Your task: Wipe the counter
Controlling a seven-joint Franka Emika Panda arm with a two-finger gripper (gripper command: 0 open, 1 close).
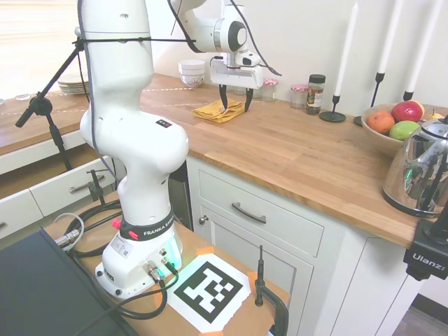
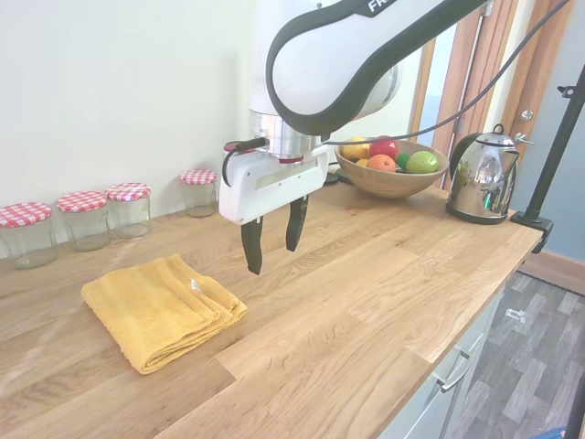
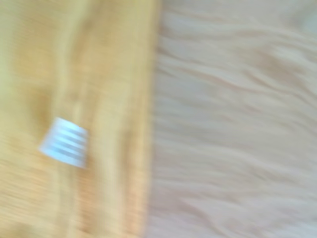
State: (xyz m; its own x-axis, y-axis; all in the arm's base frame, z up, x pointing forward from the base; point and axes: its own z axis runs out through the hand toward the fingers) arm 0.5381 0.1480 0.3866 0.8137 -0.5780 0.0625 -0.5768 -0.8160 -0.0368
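The counter is a long warm-brown wooden worktop on white cabinets. A folded yellow cloth with a small white label lies flat on it. My gripper hangs open a little above the counter, just past the cloth's edge, with nothing between its fingers. The blurred wrist view shows the cloth beside bare wood.
Several glass jars with red checked lids stand along the wall behind the cloth. A wooden fruit bowl, a steel kettle, black candle holders, a spice jar and white bowls also sit on the counter.
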